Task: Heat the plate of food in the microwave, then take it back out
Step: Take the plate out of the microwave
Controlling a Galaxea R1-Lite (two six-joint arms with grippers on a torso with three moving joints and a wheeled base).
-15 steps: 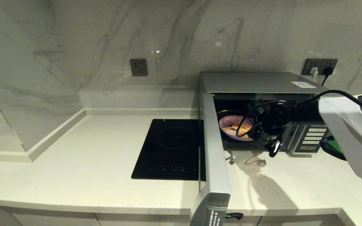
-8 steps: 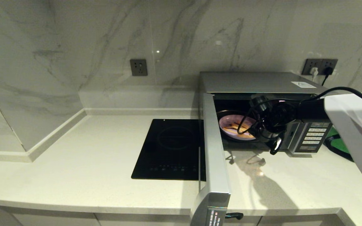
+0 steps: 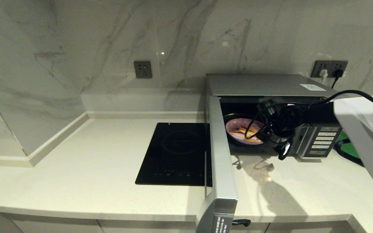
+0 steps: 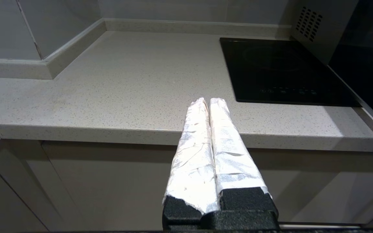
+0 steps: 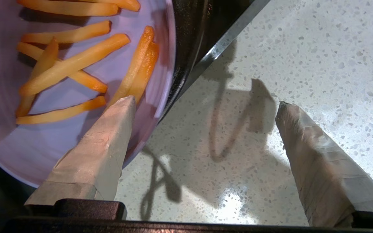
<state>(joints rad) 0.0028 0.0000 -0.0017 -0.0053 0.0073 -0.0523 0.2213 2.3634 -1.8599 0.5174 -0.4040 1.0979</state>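
The silver microwave [image 3: 264,84] stands at the back right with its door [image 3: 220,161] swung wide open. Inside sits the lilac plate of food [image 3: 240,129], orange-yellow sticks on it, near the front of the cavity. My right gripper [image 5: 206,105] hangs at the cavity's mouth, open. One taped finger [image 5: 108,142] is over the plate's [image 5: 60,139] near rim, the other [image 5: 312,155] over the counter, nothing clamped between them. My left gripper [image 4: 208,102] is parked above counter height in front of the counter's edge, its wrapped fingers pressed together and empty.
A black induction hob [image 3: 176,152] lies flush in the counter left of the open door. A green tray [image 3: 348,149] shows behind my right arm, right of the button panel [image 3: 322,140]. Wall sockets [image 3: 330,68] with plugs sit behind the microwave.
My right gripper has barely moved at the microwave's mouth. The plate sits where it was before.
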